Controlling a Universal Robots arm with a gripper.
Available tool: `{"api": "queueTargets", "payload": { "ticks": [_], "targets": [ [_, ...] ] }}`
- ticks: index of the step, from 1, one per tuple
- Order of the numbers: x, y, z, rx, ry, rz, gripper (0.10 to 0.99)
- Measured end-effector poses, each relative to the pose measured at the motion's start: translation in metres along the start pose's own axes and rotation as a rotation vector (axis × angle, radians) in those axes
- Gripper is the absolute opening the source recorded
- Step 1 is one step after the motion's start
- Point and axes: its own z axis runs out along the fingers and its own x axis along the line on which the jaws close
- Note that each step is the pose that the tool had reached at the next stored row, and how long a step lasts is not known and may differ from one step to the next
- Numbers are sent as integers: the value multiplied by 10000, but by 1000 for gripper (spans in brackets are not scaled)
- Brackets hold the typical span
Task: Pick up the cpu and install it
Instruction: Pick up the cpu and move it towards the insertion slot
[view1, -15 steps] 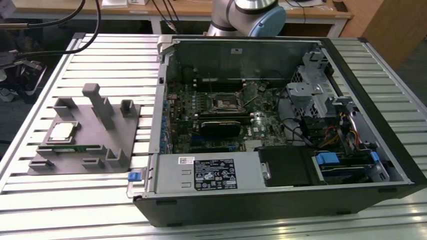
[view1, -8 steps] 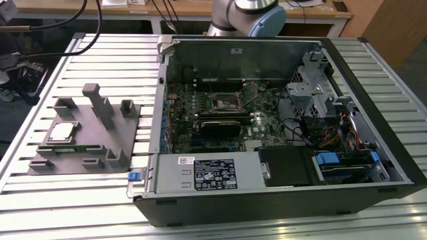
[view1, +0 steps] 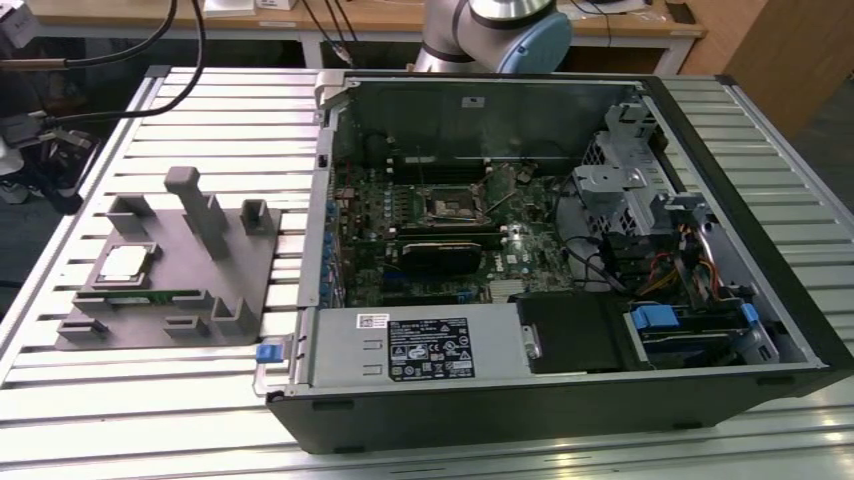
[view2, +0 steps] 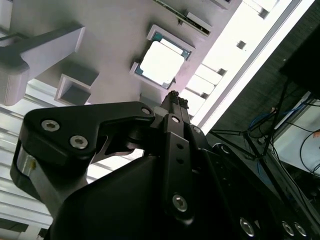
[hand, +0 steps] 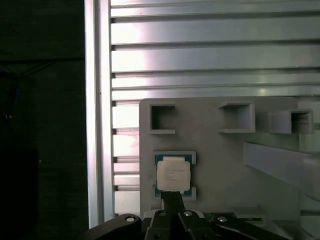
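**Q:** Describe the work surface and the room.

**A:** The table (view1: 187, 120) is slatted aluminium, with long ribs and grooves running across it. It carries a grey tray (view1: 167, 280). To the exterior view's right of the tray, an open case (view1: 534, 415) lies on its side with the board exposed. The black socket (view1: 451, 203) sits near the middle of the board. A wooden desk (view1: 387, 15) stands behind the table, and the arm (view1: 487, 25) rises in front of it. Dark cables (view1: 200, 45) hang at the exterior view's left.

**Q:** Where is the cpu?

**A:** The cpu (view1: 123, 265) lies flat, silver face up, in a framed seat of the tray. The seat is near the tray edge farthest from the case. Upright posts (view1: 200, 210) rise from the tray beside it. The cpu is not in the socket.

**Q:** What is the condition of the pincer?

**A:** In both wrist views the pincer (hand: 172, 196) (view2: 174, 96) is narrow, its fingers pressed together with nothing between them. The tip points at the edge of the cpu. It does not touch the cpu.
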Motion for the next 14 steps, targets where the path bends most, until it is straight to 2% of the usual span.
{"api": "queueTargets", "payload": {
  "ticks": [4, 5, 6, 7, 8, 11, 12, 13, 14],
  "targets": [
    [-1, 0, 29, 0, 0, 0, 114],
    [-2, -1, 38, 0, 0, 1, 169],
    [-3, -1, 49, 0, 0, 1, 169],
    [-5, -1, 63, 0, -1, 0, 231],
    [-7, -2, 77, 0, 0, 0, 231],
    [-16, -2, 120, -1, -1, -3, 408],
    [-18, -3, 136, 0, 0, -2, 408],
    [-19, -3, 150, -1, -1, -2, 467],
    [-20, -3, 161, 0, -2, -2, 467]
  ]
}}
